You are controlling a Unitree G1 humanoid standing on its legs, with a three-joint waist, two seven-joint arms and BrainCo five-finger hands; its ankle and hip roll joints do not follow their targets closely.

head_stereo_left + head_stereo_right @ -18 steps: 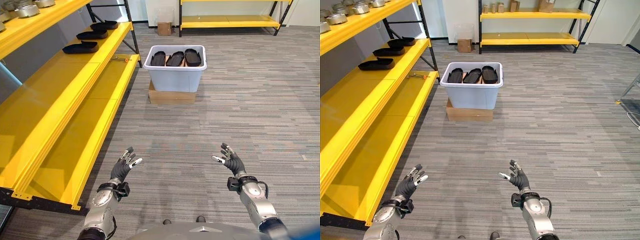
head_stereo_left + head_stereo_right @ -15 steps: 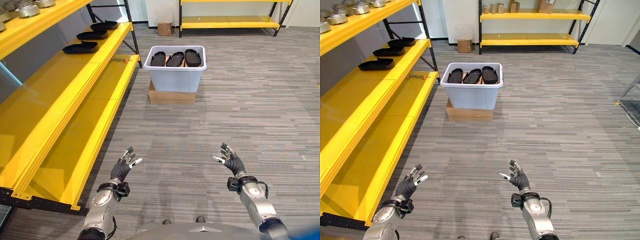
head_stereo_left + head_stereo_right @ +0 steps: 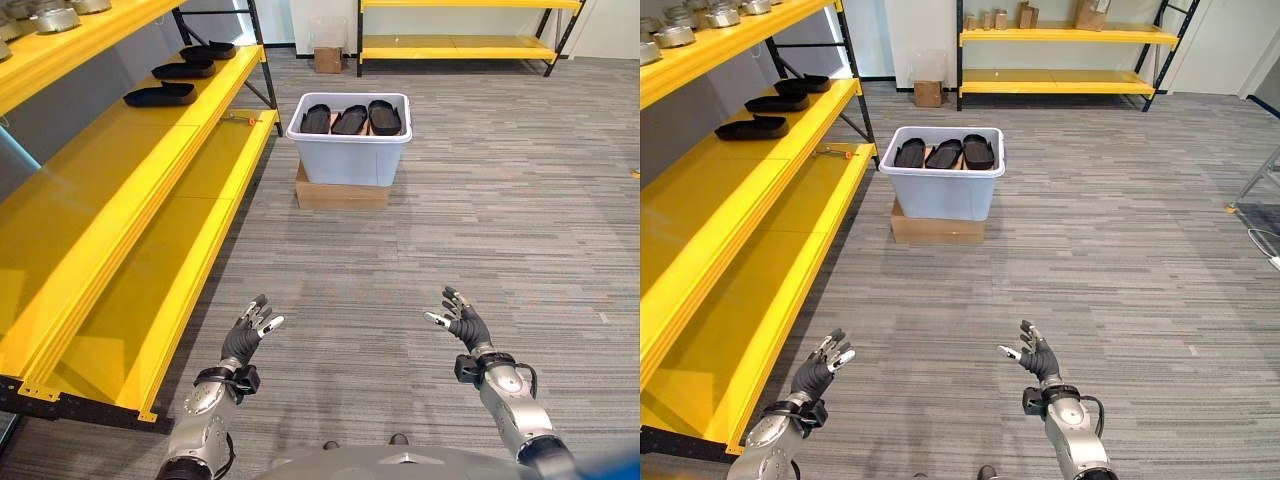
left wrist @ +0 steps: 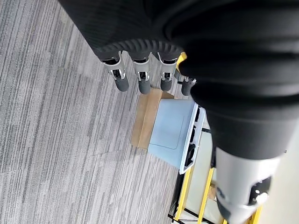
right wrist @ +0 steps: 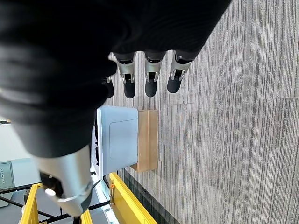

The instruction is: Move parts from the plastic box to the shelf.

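Plastic box [image 3: 349,150] of parts [image 3: 351,118] sits well off at 12 o'clock, midway between the empty, spread left robot hand [image 3: 246,337] and right robot hand [image 3: 461,323].

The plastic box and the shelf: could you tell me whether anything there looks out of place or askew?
Nothing stands out. The plastic box sits level on a flat cardboard box, with three black parts side by side inside. Three more parts lie in a row on the yellow shelf.
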